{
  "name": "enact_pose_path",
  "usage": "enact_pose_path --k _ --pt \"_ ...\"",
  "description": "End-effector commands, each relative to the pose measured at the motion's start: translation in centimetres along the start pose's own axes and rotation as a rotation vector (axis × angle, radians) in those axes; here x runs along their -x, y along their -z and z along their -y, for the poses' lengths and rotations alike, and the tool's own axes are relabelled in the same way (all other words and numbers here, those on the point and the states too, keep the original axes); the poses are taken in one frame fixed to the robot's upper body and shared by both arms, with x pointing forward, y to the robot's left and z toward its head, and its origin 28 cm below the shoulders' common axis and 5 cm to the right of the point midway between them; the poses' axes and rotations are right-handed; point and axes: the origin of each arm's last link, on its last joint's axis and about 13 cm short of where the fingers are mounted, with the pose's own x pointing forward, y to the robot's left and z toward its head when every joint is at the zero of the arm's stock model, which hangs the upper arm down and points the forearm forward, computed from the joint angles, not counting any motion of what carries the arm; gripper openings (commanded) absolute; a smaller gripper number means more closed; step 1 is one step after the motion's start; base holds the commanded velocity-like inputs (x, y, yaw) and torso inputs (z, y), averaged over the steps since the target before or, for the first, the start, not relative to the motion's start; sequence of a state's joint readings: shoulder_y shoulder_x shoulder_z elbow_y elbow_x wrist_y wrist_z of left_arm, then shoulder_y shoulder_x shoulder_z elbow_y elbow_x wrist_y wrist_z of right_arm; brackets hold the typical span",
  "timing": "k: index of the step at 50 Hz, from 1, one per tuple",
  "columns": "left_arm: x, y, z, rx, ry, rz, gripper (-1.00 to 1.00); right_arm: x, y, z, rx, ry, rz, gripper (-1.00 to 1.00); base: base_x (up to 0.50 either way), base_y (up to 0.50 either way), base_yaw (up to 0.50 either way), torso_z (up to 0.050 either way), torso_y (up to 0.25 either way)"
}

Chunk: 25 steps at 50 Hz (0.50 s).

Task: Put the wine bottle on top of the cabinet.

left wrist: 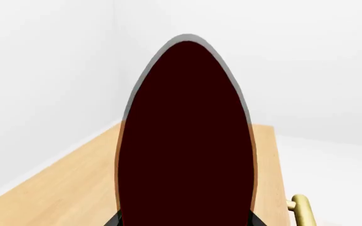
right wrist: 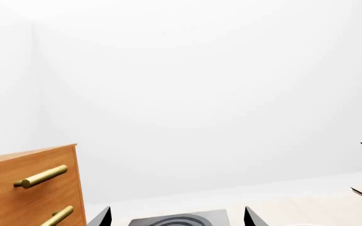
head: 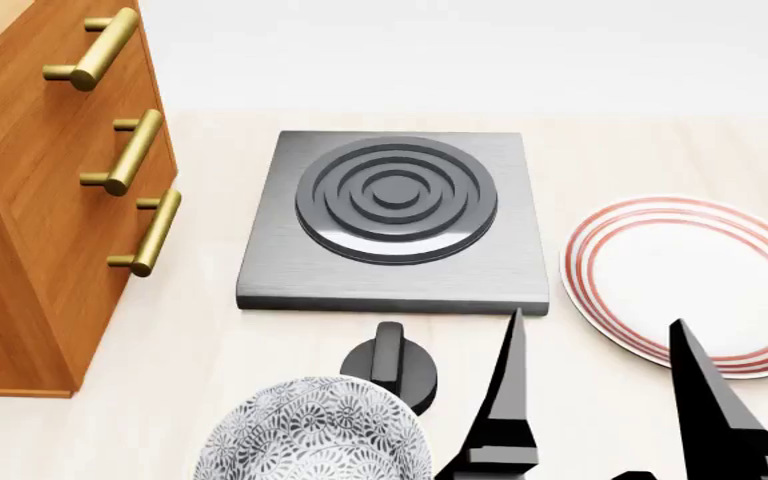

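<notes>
A: Nearest the head camera, the right gripper [head: 598, 345] pokes up from the bottom edge, its 2 dark fingers [head: 507, 400] spread apart with nothing between them.

B: Just left of them, a patterned grey-and-white bowl [head: 317, 435] sits at the bottom edge, and a black knob [head: 391, 365] stands right behind it.

A: Beyond the knob, the grey hob plate [head: 398, 225] with 4 concentric rings lies flat on the pale counter [head: 197, 350]. To its right, close beside it, rests a white plate with red rings [head: 684, 280].

B: On the left stands the cabinet [head: 37, 200], reddish-brown wood grain, with 3 brass bar handles [head: 131, 150] stacked down its front.

A: The left arm never shows in the head view. Its wrist camera is filled by a tall, very dark rounded shape with a grey rim, the wine bottle [left wrist: 186, 141], pressed close to the lens.

B: Behind it a light wooden top runs off toward a white wall, and 1 brass handle peeks out beside it, so the bottle is up over the cabinet top. Whether it is touching the wood I cannot tell.

A: And the left claw?

B: Only 2 black slivers flank the bottle's base; I cannot tell its grip.

A: The right wrist view catches the cabinet [right wrist: 27, 188] and the hob plate [right wrist: 177, 220] under a blank white wall.
</notes>
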<state>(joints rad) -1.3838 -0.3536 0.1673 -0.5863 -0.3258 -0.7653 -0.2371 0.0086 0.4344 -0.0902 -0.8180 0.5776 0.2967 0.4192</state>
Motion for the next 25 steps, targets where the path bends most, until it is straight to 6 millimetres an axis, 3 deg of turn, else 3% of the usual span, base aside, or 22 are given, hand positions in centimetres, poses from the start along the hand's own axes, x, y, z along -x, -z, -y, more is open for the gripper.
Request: enact_pose_path --k 1,13,25 --pt "-0.1 1.4 0.7 0.063 0.054 -0.017 -1.0 -0.1 0.0 0.1 0.002 -0.002 0.021 1.0 0.0 0.0 0.0 0.0 0.0" --pt "-0.2 2.7 0.7 0.063 0.054 -0.036 -1.0 -0.1 -0.1 0.1 0.002 0.0 0.022 1.0 0.0 0.0 0.0 0.0 0.0" --pt "-0.3 2.5 0.9 0.057 0.062 -0.031 -1.0 -0.1 0.0 0.1 0.001 -0.001 0.021 1.0 0.0 0.0 0.0 0.0 0.0"
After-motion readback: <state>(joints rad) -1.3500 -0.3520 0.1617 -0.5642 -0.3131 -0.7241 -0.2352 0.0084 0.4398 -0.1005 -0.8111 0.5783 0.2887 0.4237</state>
